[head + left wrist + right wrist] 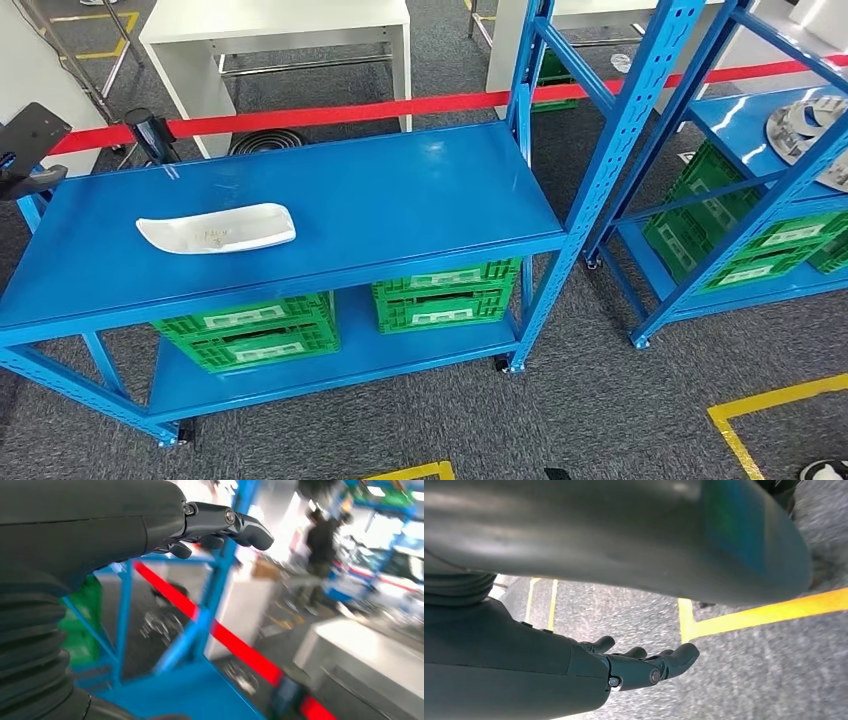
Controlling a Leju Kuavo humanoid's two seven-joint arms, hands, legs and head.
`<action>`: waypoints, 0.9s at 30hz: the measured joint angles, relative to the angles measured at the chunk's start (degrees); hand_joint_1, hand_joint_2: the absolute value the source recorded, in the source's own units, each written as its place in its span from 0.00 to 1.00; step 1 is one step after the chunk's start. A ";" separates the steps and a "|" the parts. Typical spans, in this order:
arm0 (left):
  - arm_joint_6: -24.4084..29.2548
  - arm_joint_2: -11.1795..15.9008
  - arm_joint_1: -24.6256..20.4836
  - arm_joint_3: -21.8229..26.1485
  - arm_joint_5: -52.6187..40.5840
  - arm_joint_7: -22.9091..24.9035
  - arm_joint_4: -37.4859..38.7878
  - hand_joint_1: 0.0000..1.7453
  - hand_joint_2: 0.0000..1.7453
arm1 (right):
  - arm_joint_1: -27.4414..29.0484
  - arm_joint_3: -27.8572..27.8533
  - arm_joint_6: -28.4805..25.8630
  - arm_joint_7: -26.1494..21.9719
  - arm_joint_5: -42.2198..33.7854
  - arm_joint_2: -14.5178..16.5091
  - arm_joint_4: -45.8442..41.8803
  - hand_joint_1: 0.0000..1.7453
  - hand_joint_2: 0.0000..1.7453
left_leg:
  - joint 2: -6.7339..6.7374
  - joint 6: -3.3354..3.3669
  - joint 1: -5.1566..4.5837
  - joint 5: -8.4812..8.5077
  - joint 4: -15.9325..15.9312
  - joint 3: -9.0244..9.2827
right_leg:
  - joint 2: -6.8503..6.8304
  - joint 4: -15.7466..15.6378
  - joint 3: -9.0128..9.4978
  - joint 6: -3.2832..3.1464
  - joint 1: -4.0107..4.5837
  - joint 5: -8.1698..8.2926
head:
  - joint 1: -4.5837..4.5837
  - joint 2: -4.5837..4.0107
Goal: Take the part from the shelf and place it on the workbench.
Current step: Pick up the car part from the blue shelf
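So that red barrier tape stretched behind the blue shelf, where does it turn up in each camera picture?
Head view: the red barrier tape runs across the upper part, behind the blue metal shelf.
Left wrist view: it crosses diagonally, blurred, beyond the left hand.
Right wrist view: not in it.
Shared landmark: the shelf's blue upright post.

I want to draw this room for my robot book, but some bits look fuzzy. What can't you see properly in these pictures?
- Metal parts on the right shelf: head view, cut off by the picture edge and crossed by a blue post.
- Marks on the white part: head view, too small to read.
- Person: left wrist view, blurred.
- Left hand: left wrist view, partly hidden behind its own cover.
- Floor behind the right hand: right wrist view, hidden by a dark body part.
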 joint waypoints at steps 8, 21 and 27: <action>-12.84 -0.12 6.81 1.02 16.16 -10.56 -4.20 0.00 1.00 | -0.01 -0.09 -0.13 1.08 -0.31 -0.14 0.00 0.00 0.00 | 0.25 0.05 -0.46 -1.26 -0.77 1.53 | 0.57 -3.57 2.10 -0.19 0.06 2.20 | -0.23 0.01; -16.88 -3.68 14.56 -3.15 26.57 -12.90 -15.44 0.00 1.00 | 0.08 -0.79 -0.50 0.12 -0.55 -0.16 0.00 0.00 0.00 | 0.45 -0.47 -0.61 -1.61 -1.26 1.73 | 0.60 -3.81 2.66 -0.24 -0.19 1.85 | -0.23 0.01; -17.14 -4.14 15.80 -6.25 28.62 -12.25 -19.44 0.00 1.00 | 0.00 -1.14 -0.15 0.13 -0.33 -0.33 -0.02 0.00 0.00 | 0.81 0.40 0.47 -0.08 -4.07 3.86 | 0.41 3.36 -0.95 1.50 -0.37 -1.46 | 0.14 0.01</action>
